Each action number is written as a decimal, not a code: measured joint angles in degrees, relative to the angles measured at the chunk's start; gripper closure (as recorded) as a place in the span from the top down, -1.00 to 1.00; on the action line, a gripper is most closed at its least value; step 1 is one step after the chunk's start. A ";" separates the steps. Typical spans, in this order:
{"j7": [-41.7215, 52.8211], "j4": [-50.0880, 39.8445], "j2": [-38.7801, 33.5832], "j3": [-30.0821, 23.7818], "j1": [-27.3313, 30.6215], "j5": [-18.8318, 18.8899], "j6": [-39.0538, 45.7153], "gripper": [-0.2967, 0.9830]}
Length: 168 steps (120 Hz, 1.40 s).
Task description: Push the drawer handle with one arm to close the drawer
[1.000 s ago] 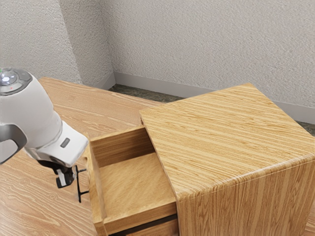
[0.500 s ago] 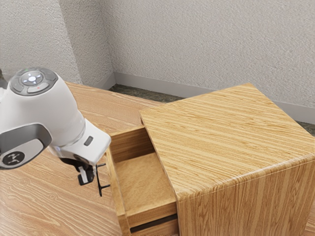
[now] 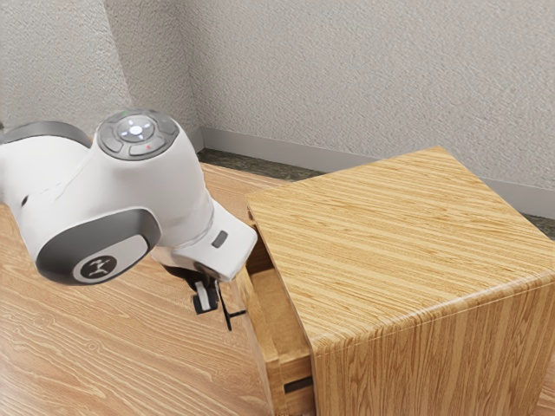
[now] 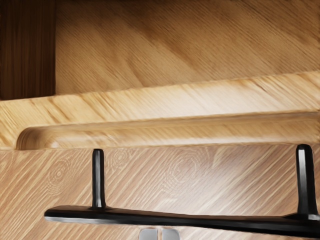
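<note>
In the exterior view, my gripper [image 3: 206, 303] is at the outer side of the black drawer handle [image 3: 228, 315], beside its bar. The wooden drawer [image 3: 284, 355] stands partly out of the cabinet [image 3: 408, 251], with a narrower strip of its inside showing. In the wrist view, the two grey fingertips of the gripper [image 4: 159, 234] are side by side, shut, against or very near the long bar of the handle [image 4: 135, 217]. Whether they touch it is hard to tell. Two posts join the bar to the drawer front [image 4: 175, 132].
The wooden table [image 3: 130, 347] extends under the arm and in front of the drawer. Behind it rises a textured grey wall [image 3: 347, 78]. The cabinet's large top reaches toward the exterior view's right.
My arm and gripper have moved toward the exterior view's right, to the cabinet. Drawer and handle have travelled the same way, so the drawer sticks out much less.
</note>
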 joint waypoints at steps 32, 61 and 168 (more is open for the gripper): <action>-0.08 5.42 4.13 -8.75 8.06 -1.19 0.62 -0.69; -0.10 7.53 5.98 -11.57 10.68 -1.30 0.79 -0.69; -2.48 29.46 22.52 7.44 22.92 2.46 -16.03 -0.60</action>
